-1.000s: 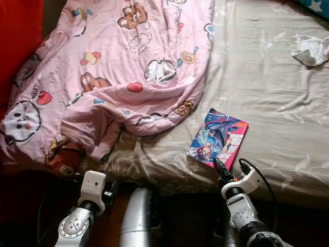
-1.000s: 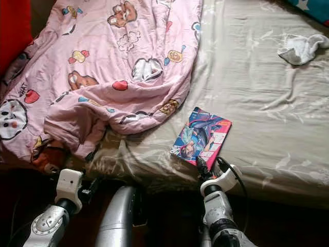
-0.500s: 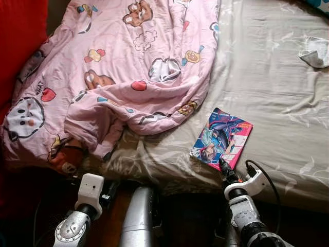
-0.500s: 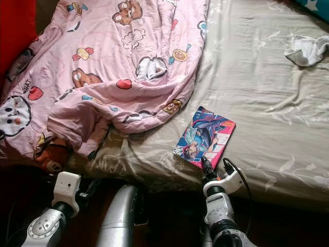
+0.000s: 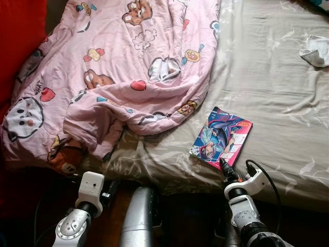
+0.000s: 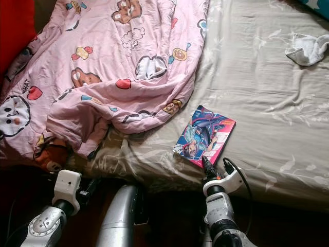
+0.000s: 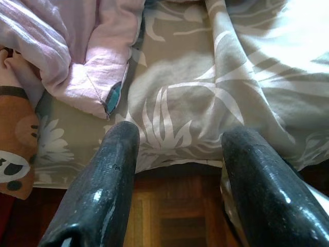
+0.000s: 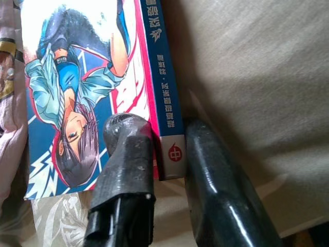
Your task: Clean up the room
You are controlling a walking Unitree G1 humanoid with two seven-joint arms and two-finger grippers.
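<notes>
A colourful comic book [image 5: 221,138] lies flat on the grey bed sheet [image 5: 277,103], close to the bed's near edge. My right gripper [image 5: 222,164] reaches up from below that edge to the book's near corner. In the right wrist view the book [image 8: 77,103] has its spine corner between the two black fingers [image 8: 128,154], one over the cover and one beside the spine, shut on it. My left gripper [image 7: 180,139] hangs open low by the bed's edge, near the hem of the pink blanket [image 5: 118,67], with nothing between its fingers.
The crumpled pink cartoon-print blanket covers the left half of the bed and droops over the near edge. A white cloth [image 5: 316,51] lies at the far right of the sheet. A red surface [image 5: 18,41] stands at the left. Wooden floor [image 7: 169,216] lies under the bed's edge.
The whole view has shifted a little. My right gripper has crept slightly further onto the book's near corner. The left arm and the book have stayed put.
</notes>
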